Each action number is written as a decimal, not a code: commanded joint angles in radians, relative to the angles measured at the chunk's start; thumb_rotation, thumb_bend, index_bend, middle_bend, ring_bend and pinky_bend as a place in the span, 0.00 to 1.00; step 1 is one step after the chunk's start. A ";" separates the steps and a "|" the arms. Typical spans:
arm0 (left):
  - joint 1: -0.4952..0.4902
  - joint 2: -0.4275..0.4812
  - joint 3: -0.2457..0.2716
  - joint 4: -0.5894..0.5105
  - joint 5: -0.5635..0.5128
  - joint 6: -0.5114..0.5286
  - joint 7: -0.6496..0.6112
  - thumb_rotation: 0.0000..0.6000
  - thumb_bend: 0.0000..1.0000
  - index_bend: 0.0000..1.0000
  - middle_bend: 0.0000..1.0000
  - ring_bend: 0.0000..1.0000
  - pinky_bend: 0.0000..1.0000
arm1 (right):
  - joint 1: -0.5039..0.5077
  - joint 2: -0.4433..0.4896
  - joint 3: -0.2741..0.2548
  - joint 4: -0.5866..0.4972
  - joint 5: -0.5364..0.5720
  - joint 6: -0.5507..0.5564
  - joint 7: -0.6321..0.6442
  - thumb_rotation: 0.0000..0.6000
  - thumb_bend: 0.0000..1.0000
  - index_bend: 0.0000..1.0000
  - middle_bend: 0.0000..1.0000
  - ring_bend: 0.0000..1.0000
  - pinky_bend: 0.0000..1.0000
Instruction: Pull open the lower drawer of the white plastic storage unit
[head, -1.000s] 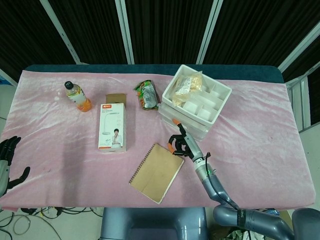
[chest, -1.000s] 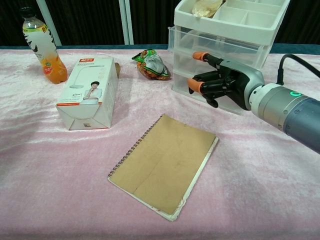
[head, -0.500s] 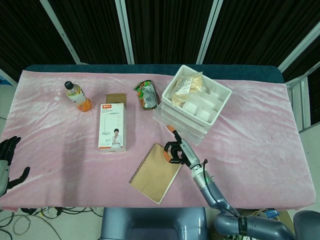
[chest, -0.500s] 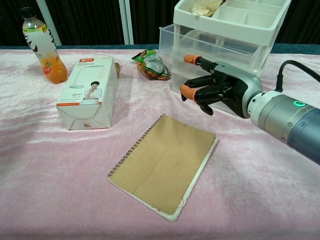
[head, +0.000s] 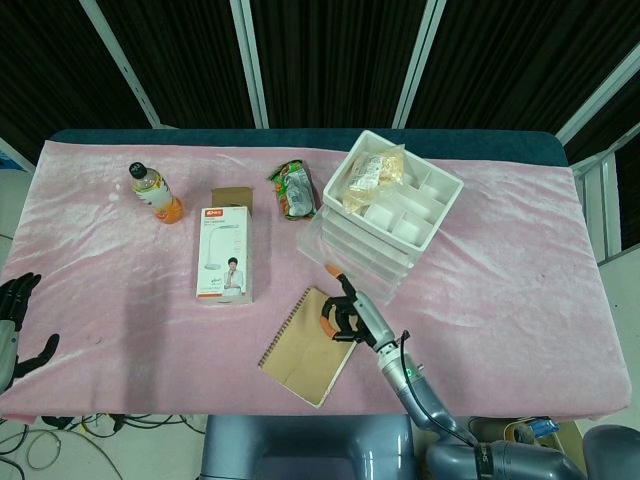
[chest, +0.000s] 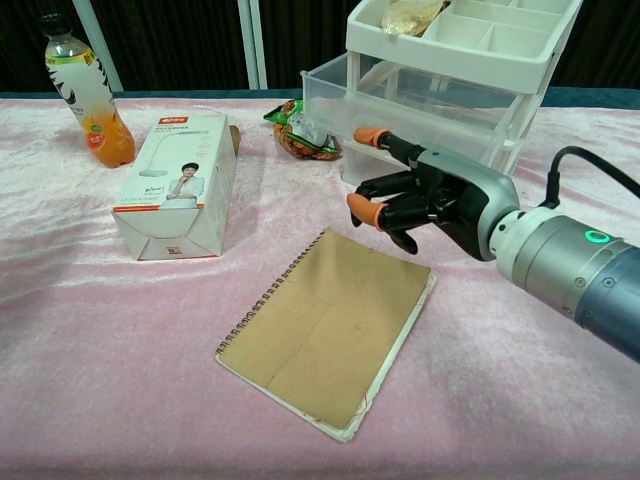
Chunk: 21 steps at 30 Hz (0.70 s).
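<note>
The white plastic storage unit (head: 395, 195) (chest: 470, 40) stands at the back right, with a compartment tray on top. One translucent drawer (head: 318, 238) (chest: 330, 95) sticks out of it toward the table's front. My right hand (head: 345, 310) (chest: 425, 195) is at the drawer's front, its orange-tipped fingers curled and hooked on it. The hand hides the drawer's handle and the lower part of the unit's front. My left hand (head: 15, 320) hangs off the table's left edge with its fingers spread, holding nothing.
A brown spiral notebook (head: 312, 345) (chest: 330, 330) lies just below my right hand. A white lamp box (head: 226, 255) (chest: 180, 185), an orange drink bottle (head: 155, 192) (chest: 88, 90) and a snack packet (head: 293, 188) (chest: 305, 130) sit to the left on the pink cloth.
My right hand has drawn back toward the table's front, and the drawer has slid out of the unit with it. The left hand has not moved.
</note>
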 joint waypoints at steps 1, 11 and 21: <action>0.000 0.000 0.000 0.000 0.000 0.000 0.000 1.00 0.34 0.06 0.06 0.05 0.19 | -0.005 -0.002 -0.006 -0.009 -0.009 0.006 -0.002 1.00 0.40 0.06 0.63 0.79 0.81; 0.000 0.001 0.001 -0.002 -0.001 -0.001 0.002 1.00 0.34 0.06 0.06 0.05 0.20 | -0.012 -0.006 -0.017 -0.008 0.001 0.005 -0.025 1.00 0.40 0.05 0.63 0.78 0.81; 0.000 0.000 0.002 -0.002 0.000 -0.003 0.006 1.00 0.34 0.06 0.06 0.05 0.20 | -0.052 -0.004 -0.077 -0.005 0.003 0.005 -0.028 1.00 0.40 0.06 0.63 0.78 0.81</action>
